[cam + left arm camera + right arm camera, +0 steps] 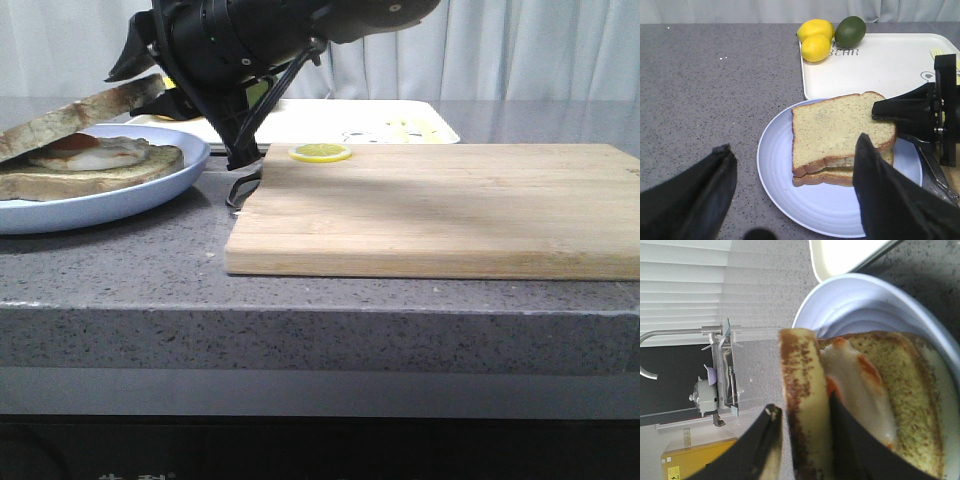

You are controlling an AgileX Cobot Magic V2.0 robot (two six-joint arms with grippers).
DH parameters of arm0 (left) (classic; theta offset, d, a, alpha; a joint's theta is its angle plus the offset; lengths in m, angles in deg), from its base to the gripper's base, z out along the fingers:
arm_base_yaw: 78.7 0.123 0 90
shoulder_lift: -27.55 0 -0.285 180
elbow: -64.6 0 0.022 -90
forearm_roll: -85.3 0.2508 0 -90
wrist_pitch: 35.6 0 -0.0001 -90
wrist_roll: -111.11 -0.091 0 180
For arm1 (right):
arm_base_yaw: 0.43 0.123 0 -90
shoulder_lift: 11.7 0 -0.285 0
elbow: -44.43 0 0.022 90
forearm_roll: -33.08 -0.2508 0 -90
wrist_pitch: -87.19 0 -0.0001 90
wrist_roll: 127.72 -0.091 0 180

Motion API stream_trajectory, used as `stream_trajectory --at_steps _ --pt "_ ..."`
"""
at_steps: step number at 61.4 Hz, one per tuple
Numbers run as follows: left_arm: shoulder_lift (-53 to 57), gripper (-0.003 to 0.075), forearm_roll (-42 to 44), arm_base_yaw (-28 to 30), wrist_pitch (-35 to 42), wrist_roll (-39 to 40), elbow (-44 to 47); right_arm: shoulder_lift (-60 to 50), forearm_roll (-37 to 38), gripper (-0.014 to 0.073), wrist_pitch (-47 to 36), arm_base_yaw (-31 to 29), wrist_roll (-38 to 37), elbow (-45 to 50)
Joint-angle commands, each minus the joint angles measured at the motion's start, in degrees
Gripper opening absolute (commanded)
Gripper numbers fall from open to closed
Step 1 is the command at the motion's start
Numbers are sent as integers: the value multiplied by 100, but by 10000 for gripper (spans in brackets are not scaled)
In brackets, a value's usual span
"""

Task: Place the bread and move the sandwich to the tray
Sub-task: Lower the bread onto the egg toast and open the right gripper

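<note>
1. A grey speckled counter (120,260) runs in front of pale curtains; a wooden board (440,210) lies on its right half with a lemon slice (320,152) at its far left corner.
2. The blue plate (790,200) sits left of the board, and the white tray (880,65) lies just beyond it, with two lemons (815,40) and a lime (850,31) at the tray's far left corner.
3. On the plate lies the egg sandwich (95,165): a lower slice bearing the egg (860,390).
4. The bread (80,115) is held over it by the right gripper (805,440), whose fingers pinch the slice's right edge, so the slice tilts, its left end low on the egg and its right end raised.
5. The left gripper (790,200) hangs above the plate's near side, jaws spread wide and holding nothing.
6. The coming move turns on that tilt: the raised end must drop straight down onto the egg so the crusts line up.
7. The slice's long axis runs left to right, and the right arm is the one already on it.
8. Judging by the layout, the plate's way to the tray is short and unblocked; the fruit takes up only one corner.
9. The board's left edge lies close beside the plate rim, so there is little room on that side.
</note>
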Motion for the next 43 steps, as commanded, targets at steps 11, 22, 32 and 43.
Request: stream_trajectory --at_steps 11,22,32,43 --pt "-18 491 7 -11 435 7 -196 -322 779 398 608 -300 39 -150" --pt "-18 491 7 -11 435 7 -196 -360 1490 405 1445 -713 39 -150" --pt "-18 491 7 -11 435 7 -196 -610 2228 405 1964 -1010 39 -150" --pt "-18 491 7 -11 435 7 -196 -1276 3574 405 2191 -1194 39 -150"
